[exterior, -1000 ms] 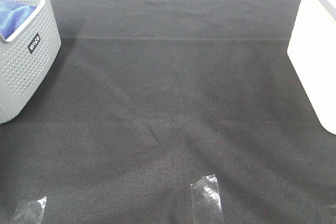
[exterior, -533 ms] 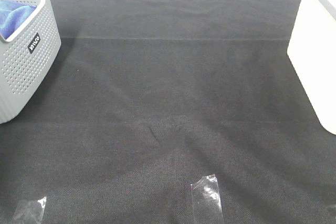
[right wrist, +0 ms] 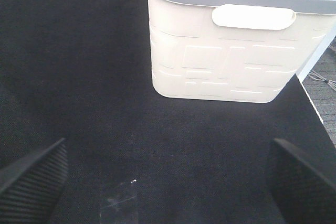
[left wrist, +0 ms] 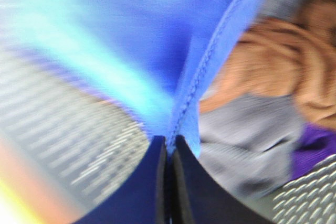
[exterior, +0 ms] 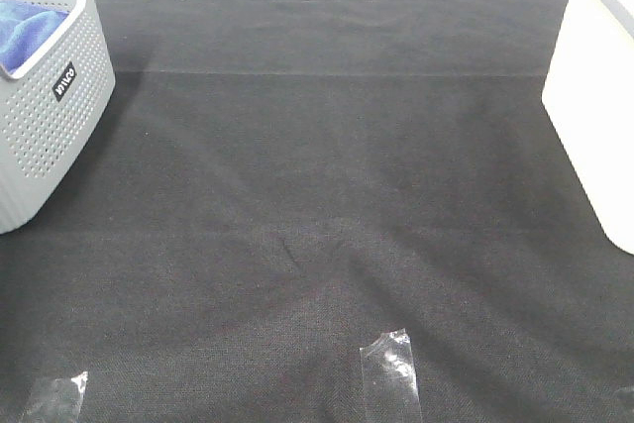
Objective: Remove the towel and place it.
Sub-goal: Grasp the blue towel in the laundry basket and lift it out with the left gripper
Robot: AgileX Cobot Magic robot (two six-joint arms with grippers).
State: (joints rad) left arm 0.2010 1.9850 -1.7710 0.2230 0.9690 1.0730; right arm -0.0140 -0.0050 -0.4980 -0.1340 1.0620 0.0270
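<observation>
Blue microfibre fills my left wrist view: the towel (left wrist: 157, 40) is bunched inside the grey basket (exterior: 50, 116) at the far left edge of the tabletop (exterior: 327, 195). My left jaws are pinched fully together on its stitched hem (left wrist: 210, 61), with nothing but that fold between them. The hem runs straight away from the tips, so the cloth lies in line with my grip, not across it. Beside it in the basket sit a brown cloth (left wrist: 278, 66), a grey cloth (left wrist: 247, 129) and a purple cloth (left wrist: 310, 150). The view is blurred, so I can't say whether any of them is caught up with the towel. My right jaws, well apart on the other side, gape wide with nothing in them, hovering over the tabletop with the white bin (right wrist: 231, 51) just ahead. So the left arm is the nearer one, and the towel is its to lift. I reckon the pull has to go upward, clear of the basket's rim, before swinging toward the open middle. Risk, as I judge it: a neighbouring cloth dragging along.
</observation>
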